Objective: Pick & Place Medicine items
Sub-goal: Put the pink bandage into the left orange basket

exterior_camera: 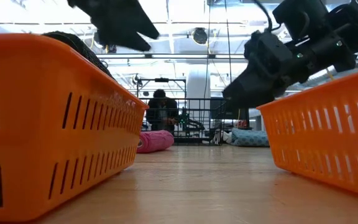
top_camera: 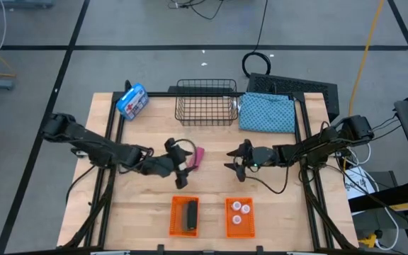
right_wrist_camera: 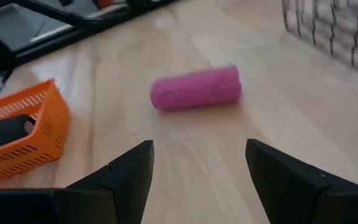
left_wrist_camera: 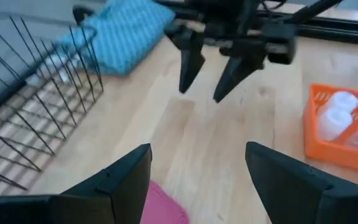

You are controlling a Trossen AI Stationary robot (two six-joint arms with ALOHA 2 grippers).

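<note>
From above, the left pincer (top_camera: pixel 180 164) hangs spread beside the pink piece (top_camera: pixel 197 157) on the desk (top_camera: pixel 147 205), while the right pincer (top_camera: pixel 236 164), also spread, faces it; white bottles (top_camera: pixel 237 211) fill the right orange basket (top_camera: pixel 238 217) and a black piece (top_camera: pixel 190 214) lies in the left orange basket (top_camera: pixel 184 217). The low view shows the pink piece (exterior_camera: pixel 154 141) lying flat between both baskets' walls. The left wrist view shows only its end (left_wrist_camera: pixel 163 206) by the fingers (left_wrist_camera: pixel 120 180). The right wrist view shows it whole (right_wrist_camera: pixel 196 88), untouched.
</note>
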